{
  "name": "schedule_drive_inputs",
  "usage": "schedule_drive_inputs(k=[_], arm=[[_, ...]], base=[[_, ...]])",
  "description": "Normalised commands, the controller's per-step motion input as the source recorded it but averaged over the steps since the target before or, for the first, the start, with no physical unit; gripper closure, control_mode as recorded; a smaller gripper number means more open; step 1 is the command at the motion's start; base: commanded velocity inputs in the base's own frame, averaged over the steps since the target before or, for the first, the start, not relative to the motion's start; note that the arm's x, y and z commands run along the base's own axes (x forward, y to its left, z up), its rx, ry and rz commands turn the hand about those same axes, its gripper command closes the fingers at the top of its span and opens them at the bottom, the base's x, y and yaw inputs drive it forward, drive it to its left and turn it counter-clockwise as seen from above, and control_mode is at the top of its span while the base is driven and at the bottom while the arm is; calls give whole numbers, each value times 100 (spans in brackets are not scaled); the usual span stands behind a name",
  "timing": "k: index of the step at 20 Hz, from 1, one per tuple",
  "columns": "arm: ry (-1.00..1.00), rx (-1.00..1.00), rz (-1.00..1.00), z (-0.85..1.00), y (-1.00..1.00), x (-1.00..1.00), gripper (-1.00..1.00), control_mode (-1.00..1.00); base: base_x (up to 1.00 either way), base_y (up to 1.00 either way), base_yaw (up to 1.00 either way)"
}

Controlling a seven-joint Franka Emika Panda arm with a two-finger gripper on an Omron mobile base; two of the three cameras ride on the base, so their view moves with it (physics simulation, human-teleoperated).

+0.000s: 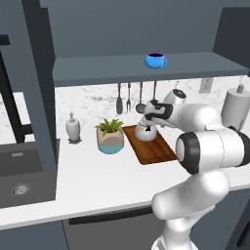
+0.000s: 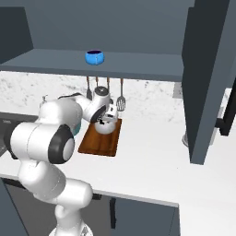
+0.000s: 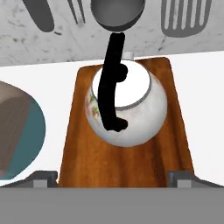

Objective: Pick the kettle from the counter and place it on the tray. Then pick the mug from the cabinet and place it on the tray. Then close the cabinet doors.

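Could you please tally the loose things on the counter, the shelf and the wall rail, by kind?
Kettle: 1
Tray: 1
Mug: 1
Plant pot: 1
Dispenser: 1
Hanging utensils: 4
Paper towel roll: 1
Total: 10

Below my gripper sat a white kettle with faint florals and black handle, on a dark-brown tray; the mug was bright blue.
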Motion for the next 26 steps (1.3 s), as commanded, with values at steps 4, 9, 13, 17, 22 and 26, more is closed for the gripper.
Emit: schedule_drive_inputs(k=[4, 9, 13, 17, 22, 26], arm=[[0, 0, 0, 41, 0, -42, -100, -100], [0, -3, 0, 47, 0, -37, -100, -100], [1, -4, 0, 51, 2, -32, -100, -100], [0, -1, 0, 54, 2, -43, -100, -100], [-6, -1, -2, 51, 0, -35, -100, -100], [-8, 0, -1, 58, 0, -29, -100, -100]], base=[[0, 0, 0], [0, 0, 0], [0, 0, 0], [0, 0, 0], [0, 0, 0], [0, 0, 0]])
